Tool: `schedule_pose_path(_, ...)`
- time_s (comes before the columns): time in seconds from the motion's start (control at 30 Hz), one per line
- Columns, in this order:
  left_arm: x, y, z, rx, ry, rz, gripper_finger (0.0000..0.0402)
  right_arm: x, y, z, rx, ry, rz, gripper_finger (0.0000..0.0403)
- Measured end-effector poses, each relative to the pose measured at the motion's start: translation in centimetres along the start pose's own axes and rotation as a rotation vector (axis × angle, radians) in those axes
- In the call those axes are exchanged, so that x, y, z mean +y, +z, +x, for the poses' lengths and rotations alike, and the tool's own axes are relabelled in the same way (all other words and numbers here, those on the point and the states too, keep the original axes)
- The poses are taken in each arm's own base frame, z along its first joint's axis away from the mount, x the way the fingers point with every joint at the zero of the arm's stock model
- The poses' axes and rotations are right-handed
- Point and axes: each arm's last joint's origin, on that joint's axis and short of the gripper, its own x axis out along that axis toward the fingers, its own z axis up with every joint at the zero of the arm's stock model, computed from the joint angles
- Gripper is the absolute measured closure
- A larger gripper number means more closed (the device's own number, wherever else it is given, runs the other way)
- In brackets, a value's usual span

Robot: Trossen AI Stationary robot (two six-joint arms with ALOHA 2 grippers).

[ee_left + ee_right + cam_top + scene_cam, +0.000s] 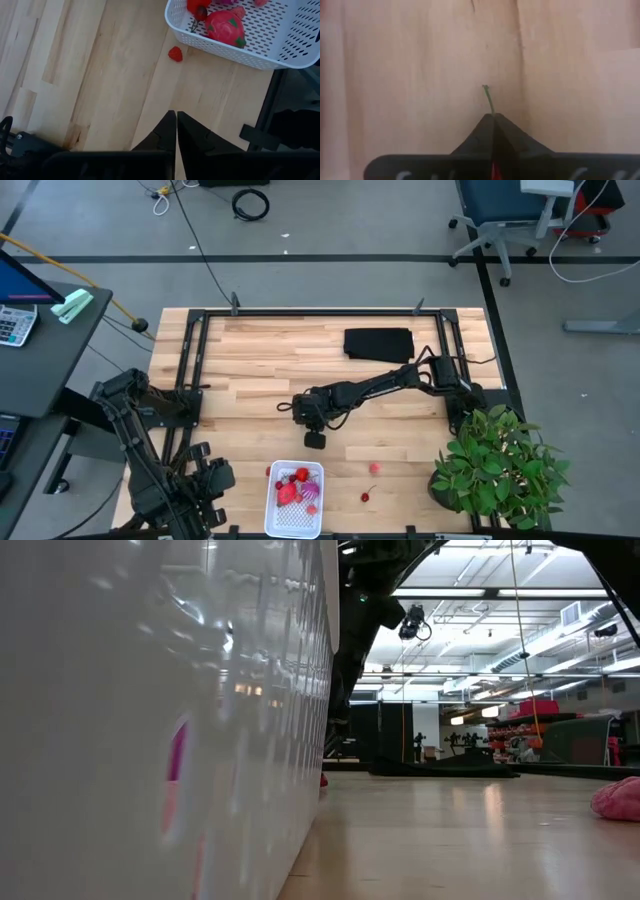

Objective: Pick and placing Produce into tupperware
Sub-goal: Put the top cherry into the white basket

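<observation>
Light wood table (260, 350): black cloth (379, 343) far right, white tupperware (318, 480) near edge (produce inside), potted plant (500, 465) near right.

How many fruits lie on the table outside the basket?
3: red berry left of the basket, pink piece and red piece right of it. More may be hidden.

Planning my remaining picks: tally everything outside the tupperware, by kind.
Loose produce pieces: 3
Stemmed piece in right claw: 1
Black cloth: 1
Potted plant: 1
Total: 6
</observation>
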Motion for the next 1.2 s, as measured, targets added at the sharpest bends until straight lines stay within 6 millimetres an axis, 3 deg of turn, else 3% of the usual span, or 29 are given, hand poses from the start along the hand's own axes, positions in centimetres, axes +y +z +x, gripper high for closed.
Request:
schedule_pose_path(0.13, 0.0, 0.0, 0.0, 0.000, 0.000, 0.000, 0.0388, -0.1, 0.2, -0.1, 0.001, 0.003, 0.002, 0.0393)
schedule_pose_path(0.23, 0.0, 0.0, 0.0, 0.000, 0.000, 0.000, 0.0391, 0.2, 0.7, -1.3, -0.024, -0.024, -0.038, 0.0397)
schedule_pose_path(0.47, 0.0, 0.0, 0.0, -0.001, -0.004, 0.001, 0.0380, 1.9, 2.9, -10.7, -0.256, 0.010, -0.060, 0.0398)
schedule_pose_path(0.6, 0.0, 0.0, 0.0, -0.012, -0.001, 0.036, 0.0379, 5.6, 2.7, -15.0, -0.362, 0.209, -0.154, 0.0400)
schedule_pose_path(0.7, 0.0, 0.1, 0.0, -0.028, 0.004, 0.078, 0.0385, 8.8, 1.9, -16.5, -0.400, 0.338, -0.243, 0.0399)
schedule_pose_path(0.83, 0.0, 0.1, 0.0, -0.041, 0.006, 0.123, 0.0391, 13.0, 0.3, -15.8, -0.397, 0.400, -0.340, 0.0400)
schedule_pose_path(0.97, -0.1, 0.1, 0.0, -0.047, 0.004, 0.151, 0.0389, 16.2, -1.7, -12.9, -0.344, 0.356, -0.375, 0.0400)
schedule_pose_path(1.2, -0.1, 0.2, 0.0, -0.070, 0.008, 0.178, 0.0375, 18.2, -3.9, -7.2, -0.220, 0.323, -0.311, 0.0400)
